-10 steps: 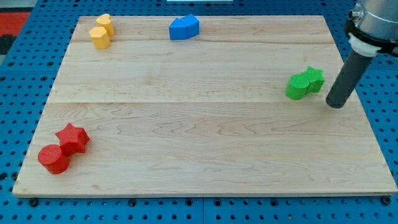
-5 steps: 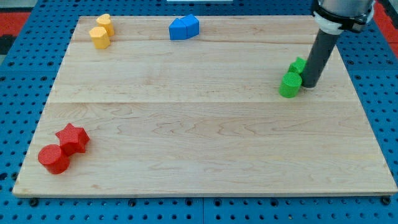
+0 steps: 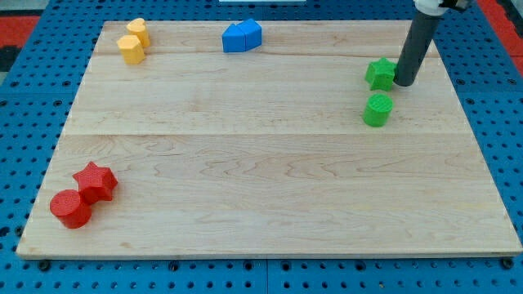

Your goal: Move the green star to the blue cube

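Near the view's top right, my tip (image 3: 404, 83) rests on the wooden board (image 3: 270, 163), touching or just beside the right side of the green star (image 3: 380, 73); whether there is real contact cannot be told from this angle. The rod rises from there and is cut off by the view's top edge, so the arm above it is hidden. There is no hand or jaw on the rod, so nothing opens or closes and nothing is held; the tip only stands against the star's flank. Just below the star, apart from it, sits a green cylinder (image 3: 377, 109). The blue cube (image 3: 234, 37) lies well apart to the view's left, near the top edge, pressed against a second blue block (image 3: 252, 33) whose slanted shape is hard to make out. At the top left two yellow blocks (image 3: 132, 42) sit touching, their forms too small to name. At the bottom left a red star (image 3: 96, 180) leans against a red cylinder (image 3: 70, 208). Around the board runs a blue pegboard table (image 3: 24, 106).
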`<action>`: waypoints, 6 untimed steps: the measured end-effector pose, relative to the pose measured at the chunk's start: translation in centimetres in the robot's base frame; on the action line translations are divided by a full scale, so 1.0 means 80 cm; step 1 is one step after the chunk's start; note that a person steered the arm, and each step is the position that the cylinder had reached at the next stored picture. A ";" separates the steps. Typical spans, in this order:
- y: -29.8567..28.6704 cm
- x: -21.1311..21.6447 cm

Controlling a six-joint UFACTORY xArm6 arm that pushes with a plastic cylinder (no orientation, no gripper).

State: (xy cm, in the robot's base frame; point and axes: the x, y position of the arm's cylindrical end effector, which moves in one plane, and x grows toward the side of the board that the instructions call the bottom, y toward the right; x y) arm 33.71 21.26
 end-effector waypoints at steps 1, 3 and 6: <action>-0.019 -0.020; -0.134 -0.029; -0.271 -0.030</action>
